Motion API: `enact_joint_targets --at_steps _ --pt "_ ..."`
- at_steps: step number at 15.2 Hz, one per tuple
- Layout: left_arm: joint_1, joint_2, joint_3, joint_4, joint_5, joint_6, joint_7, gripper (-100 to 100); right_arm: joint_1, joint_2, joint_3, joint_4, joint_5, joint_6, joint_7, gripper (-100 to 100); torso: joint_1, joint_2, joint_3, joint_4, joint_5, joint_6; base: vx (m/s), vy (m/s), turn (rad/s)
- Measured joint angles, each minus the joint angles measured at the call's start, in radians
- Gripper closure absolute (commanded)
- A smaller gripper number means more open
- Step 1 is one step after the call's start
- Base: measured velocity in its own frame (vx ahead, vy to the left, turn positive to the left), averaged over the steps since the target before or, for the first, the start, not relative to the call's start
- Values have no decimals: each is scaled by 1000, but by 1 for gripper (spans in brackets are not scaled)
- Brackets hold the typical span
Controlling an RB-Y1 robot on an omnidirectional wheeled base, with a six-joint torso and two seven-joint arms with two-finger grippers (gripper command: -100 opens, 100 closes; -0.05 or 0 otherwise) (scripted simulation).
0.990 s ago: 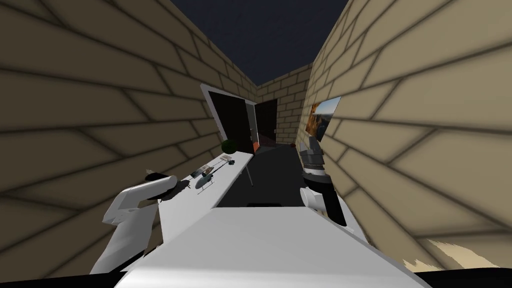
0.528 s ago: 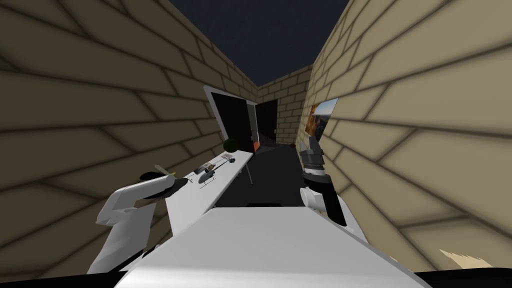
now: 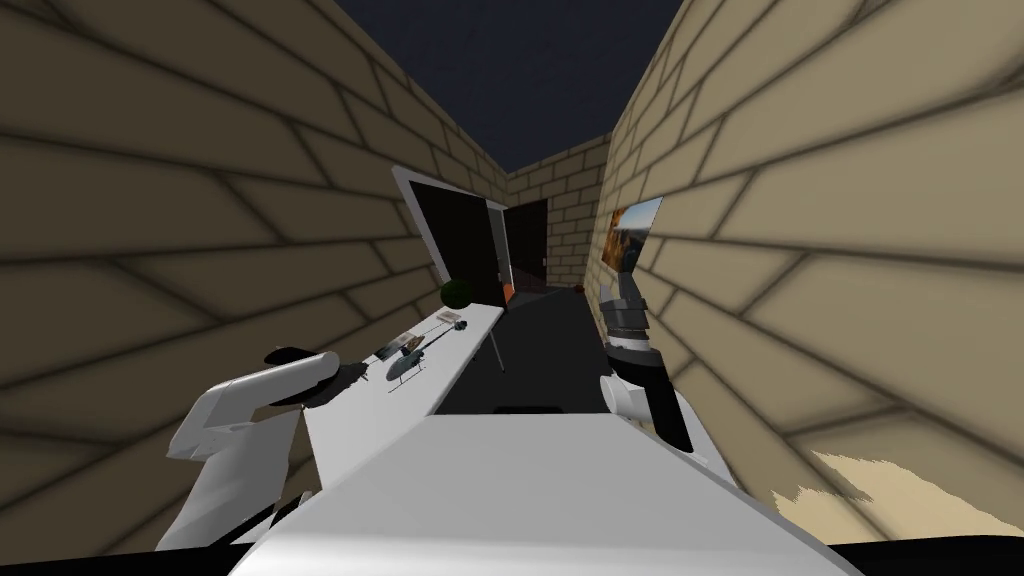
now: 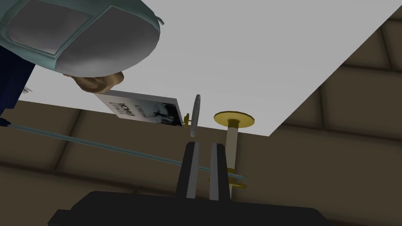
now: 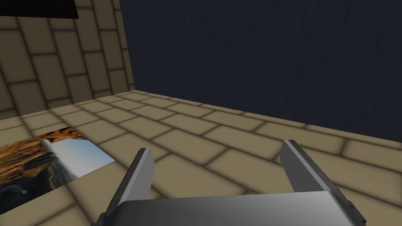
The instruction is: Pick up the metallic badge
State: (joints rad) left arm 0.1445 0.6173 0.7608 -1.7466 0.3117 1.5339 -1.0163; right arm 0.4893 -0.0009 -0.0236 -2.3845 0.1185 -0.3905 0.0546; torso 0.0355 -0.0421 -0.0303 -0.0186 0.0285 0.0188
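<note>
In the head view, the left gripper (image 3: 352,376) hung over the near left part of the white table (image 3: 390,432). It was close beside a toy helicopter (image 3: 407,368), with a book (image 3: 398,346) just beyond. With things packed that tightly, any sideways slip of the arm would probably have knocked the toy. The right gripper (image 3: 624,285) stood raised by the right wall, well apart from the table.

In the left wrist view, the badge (image 4: 195,115), a thin grey disc seen edge-on, sat just past the fingertips without touching them. It was near the table's edge, between the book and a gold-capped peg (image 4: 233,119). The fingers were drawn almost together, with a slim gap and nothing in it. Pushed forward like that, they would likely have shoved the disc off the edge. The rotor blade (image 4: 117,147) running close by the fingers could also have snagged.

In the right wrist view, that gripper's fingers stood wide apart and empty.
</note>
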Motion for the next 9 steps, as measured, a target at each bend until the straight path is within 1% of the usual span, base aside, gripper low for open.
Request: enact_joint_targets --at_steps 1,2,4,5,6,7,9 --pt "2 6 13 3 4 9 -3 -100 0 0 0 0 0 0 0 0 0 0 0 0 0 0 -28 38 -45" --pt "2 7 16 4 4 13 -4 -100 0 0 0 0 0 0 0 0 -1 0 0 0 0 0 -70 -18 78" --pt "-10 20 37 -23 12 17 -3 -100 0 0 0 0 0 0 0 0 -8 4 2 1 -2 -1 -166 -72 116" --pt "-14 20 45 -42 11 16 0 -100 0 0 0 0 0 0 0 0 -11 8 4 2 -2 -1 -119 -56 40" --pt "-15 19 46 -46 11 16 2 100 0 0 0 0 0 0 0 0 -10 7 4 2 -2 0 13 -9 -87" --pt "-7 14 42 -41 10 15 1 100 0 0 0 0 0 0 0 0 -8 2 1 1 -2 0 92 35 -128" --pt "-2 13 28 -7 9 11 -5 100 0 0 0 0 0 0 0 0 -2 -8 -4 -2 0 0 113 58 -66"
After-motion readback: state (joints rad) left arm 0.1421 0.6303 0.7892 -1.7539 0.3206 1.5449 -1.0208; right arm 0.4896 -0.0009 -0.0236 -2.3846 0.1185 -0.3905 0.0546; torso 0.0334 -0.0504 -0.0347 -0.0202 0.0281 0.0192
